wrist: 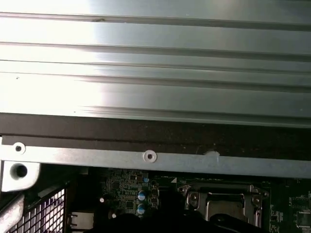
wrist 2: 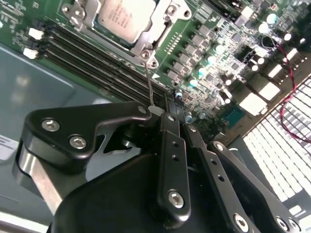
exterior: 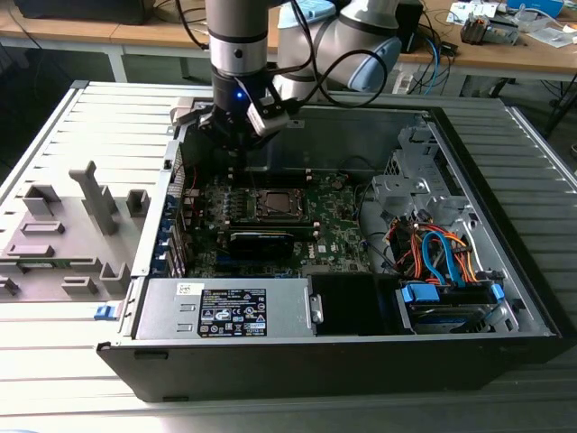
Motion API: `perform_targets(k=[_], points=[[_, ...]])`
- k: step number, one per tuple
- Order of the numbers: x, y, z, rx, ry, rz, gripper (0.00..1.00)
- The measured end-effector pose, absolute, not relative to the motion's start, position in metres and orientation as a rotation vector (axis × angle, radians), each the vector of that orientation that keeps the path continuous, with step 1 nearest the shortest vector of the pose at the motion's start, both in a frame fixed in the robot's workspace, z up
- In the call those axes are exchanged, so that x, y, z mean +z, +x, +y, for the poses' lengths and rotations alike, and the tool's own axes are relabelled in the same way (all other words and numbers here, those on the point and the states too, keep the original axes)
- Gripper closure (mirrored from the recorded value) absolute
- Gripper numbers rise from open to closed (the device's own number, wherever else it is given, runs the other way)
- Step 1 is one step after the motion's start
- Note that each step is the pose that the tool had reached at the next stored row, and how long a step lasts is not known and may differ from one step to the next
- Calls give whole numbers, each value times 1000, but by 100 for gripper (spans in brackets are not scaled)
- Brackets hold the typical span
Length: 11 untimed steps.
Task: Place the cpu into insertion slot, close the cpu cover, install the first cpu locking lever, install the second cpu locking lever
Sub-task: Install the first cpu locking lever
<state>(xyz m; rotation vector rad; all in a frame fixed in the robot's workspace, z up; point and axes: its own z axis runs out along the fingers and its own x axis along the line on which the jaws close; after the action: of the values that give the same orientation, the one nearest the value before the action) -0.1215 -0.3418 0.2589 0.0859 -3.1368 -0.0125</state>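
The small square cpu with its pale silvery top [wrist 2: 127,18] sits seated in the dark insertion slot [exterior: 278,205] on the green circuit board [wrist 2: 214,53], with the thin silver-grey metal cpu cover [wrist 2: 154,26] lying closed around it. A thin wire locking lever [wrist 2: 150,87] rises beside the socket. The black gripper [wrist 2: 171,108] above has its fingers drawn together, seemingly pinching that lever's end.

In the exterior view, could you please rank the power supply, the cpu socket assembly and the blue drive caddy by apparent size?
1. Power supply, largest.
2. Blue drive caddy, though it lies nearer the camera.
3. cpu socket assembly, smallest.
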Motion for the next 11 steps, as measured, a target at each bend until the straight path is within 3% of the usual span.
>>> perform_targets(k=[11], points=[[259,-112,-342,-13,92,-3136,89]])
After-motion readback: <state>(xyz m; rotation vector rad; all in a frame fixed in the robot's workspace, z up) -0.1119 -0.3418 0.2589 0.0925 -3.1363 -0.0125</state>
